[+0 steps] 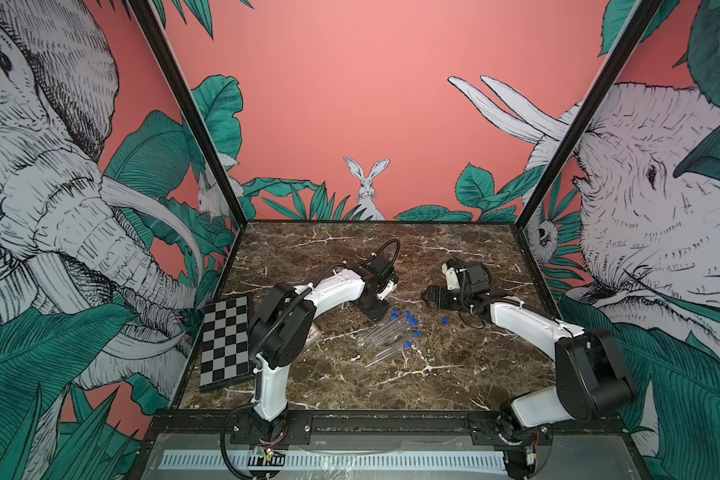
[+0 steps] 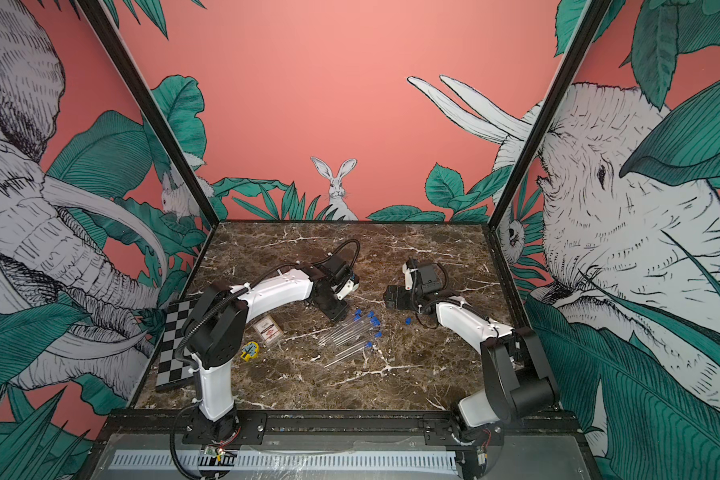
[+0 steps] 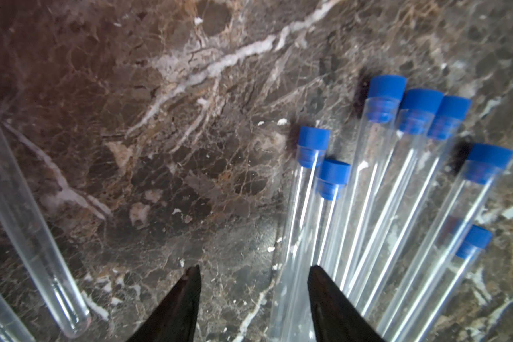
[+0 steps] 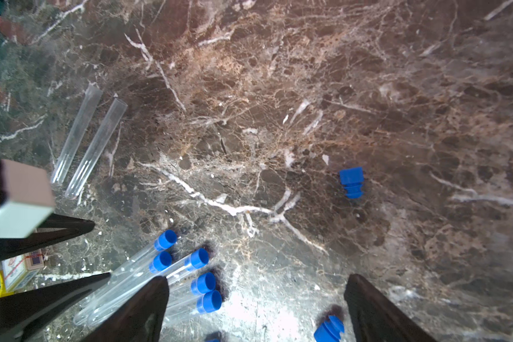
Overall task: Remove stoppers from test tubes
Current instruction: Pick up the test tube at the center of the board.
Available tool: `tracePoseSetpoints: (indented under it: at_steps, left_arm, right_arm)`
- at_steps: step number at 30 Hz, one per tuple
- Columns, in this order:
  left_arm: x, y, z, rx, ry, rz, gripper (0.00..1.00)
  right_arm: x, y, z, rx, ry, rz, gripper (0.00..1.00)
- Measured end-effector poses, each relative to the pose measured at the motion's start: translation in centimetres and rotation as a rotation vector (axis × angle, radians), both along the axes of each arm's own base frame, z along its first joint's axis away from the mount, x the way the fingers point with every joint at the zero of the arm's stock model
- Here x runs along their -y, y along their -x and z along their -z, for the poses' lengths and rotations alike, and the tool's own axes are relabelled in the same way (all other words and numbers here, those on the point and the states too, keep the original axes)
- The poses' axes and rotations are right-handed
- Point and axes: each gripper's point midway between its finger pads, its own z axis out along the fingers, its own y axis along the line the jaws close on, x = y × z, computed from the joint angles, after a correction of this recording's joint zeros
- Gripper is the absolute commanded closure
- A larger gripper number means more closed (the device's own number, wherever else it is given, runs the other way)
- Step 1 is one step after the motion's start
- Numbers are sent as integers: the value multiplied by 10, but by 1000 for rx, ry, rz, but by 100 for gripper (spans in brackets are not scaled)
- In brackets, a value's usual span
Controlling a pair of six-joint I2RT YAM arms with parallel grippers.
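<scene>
Several clear test tubes point(image 1: 385, 334) lie bunched mid-table in both top views, each with a blue stopper point(image 3: 385, 88) in its mouth. Two bare tubes point(image 4: 92, 139) lie apart from them. Two loose stoppers lie on the marble: one point(image 4: 351, 181) well ahead of my right gripper, the other point(image 4: 328, 328) beside its finger. My left gripper point(image 3: 254, 269) hovers open over bare marble, one finger at the edge of the bunch point(image 3: 367, 222). My right gripper point(image 4: 256, 278) stands wide open with nothing between its fingers, to the right of the stoppered ends point(image 4: 203, 284).
A folded checkerboard point(image 1: 225, 343) lies at the table's left edge. A clear card case point(image 2: 269, 330) and a small yellow object point(image 2: 249, 351) sit near the left arm. Printed walls enclose the marble table point(image 1: 391, 386) on three sides.
</scene>
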Motion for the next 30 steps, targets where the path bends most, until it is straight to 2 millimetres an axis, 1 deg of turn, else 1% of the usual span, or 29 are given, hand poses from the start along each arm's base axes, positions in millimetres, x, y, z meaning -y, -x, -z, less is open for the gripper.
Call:
tracePoseSetpoints:
  at_steps: [4,8,14,21,26,30]
  left_arm:
    - [2,0,7,-6,-8,3,41]
    - [2,0,8,-6,-9,3,42]
    - [3,-4,8,7,-17,3,44]
    - [5,-2,14,9,-36,13,44]
    - [3,-2,20,16,-65,17,45]
    - [-1,-4,23,24,-92,17,50]
  right_arm:
    - [-2,-2,-2,10,-10,1,7]
    - [-2,-3,-3,16,-12,1,7]
    - [-2,0,2,5,-14,-3,8]
    - [-3,0,1,8,-18,-7,7]
    - [-3,0,1,8,-18,-7,7]
    - [-3,0,1,9,-18,-7,7]
